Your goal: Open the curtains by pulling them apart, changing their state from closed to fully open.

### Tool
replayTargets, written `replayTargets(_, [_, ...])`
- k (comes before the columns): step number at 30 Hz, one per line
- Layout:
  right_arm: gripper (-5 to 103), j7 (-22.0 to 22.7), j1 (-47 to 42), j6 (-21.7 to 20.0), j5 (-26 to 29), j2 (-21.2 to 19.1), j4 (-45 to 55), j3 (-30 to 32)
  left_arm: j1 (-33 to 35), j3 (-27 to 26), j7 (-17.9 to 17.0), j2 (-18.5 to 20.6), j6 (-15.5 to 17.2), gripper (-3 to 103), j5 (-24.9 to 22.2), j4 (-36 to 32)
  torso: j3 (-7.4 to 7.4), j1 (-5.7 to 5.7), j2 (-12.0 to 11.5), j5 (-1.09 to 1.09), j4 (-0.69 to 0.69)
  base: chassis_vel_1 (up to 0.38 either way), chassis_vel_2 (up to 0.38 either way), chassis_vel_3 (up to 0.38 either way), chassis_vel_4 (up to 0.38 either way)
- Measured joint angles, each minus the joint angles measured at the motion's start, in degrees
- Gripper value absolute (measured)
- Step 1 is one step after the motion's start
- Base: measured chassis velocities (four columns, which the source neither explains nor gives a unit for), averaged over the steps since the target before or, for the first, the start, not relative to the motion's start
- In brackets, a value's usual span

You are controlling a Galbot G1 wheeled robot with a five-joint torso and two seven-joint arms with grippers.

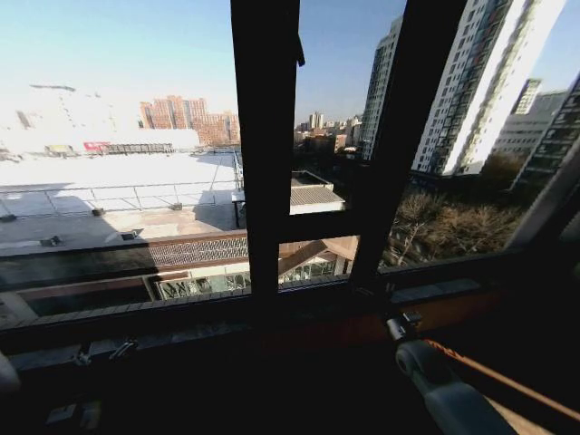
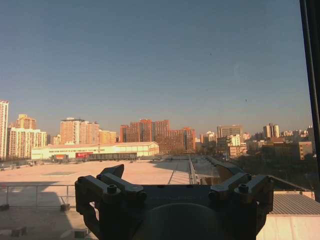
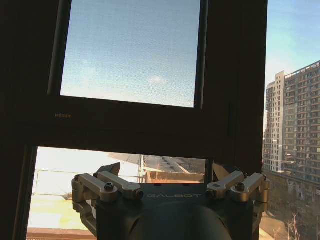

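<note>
Right wrist view: the right gripper (image 3: 170, 192), stamped "GALBOT", is raised toward the dark brown window frame (image 3: 150, 127), fingers apparently apart and empty. The left gripper (image 2: 172, 200) faces the glass beside that frame, fingers likewise apart.

Dark window frame (image 3: 150, 125) stands directly ahead of right tool (image 3: 170, 185), blocking forward travel. Ahead of left tool (image 2: 172, 187): bare glass pane (image 2: 150, 75).

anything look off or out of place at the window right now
Nothing stands out. The window frame looks straight and intact, with bare glass and city beyond. No curtain fabric crosses the panes. The left claw and right claw face the window, holding nothing.
</note>
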Motion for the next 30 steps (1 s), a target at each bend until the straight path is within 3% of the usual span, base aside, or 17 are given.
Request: replayTargets(30, [100, 0.0, 0.0, 0.0, 0.0, 0.0, 0.0, 0.0, 0.0, 0.0, 0.0, 0.0, 0.0, 100, 0.0, 0.0, -0.01, 0.00, 0.0, 0.00, -0.01, -0.380, -0.323, 0.371, 0.330])
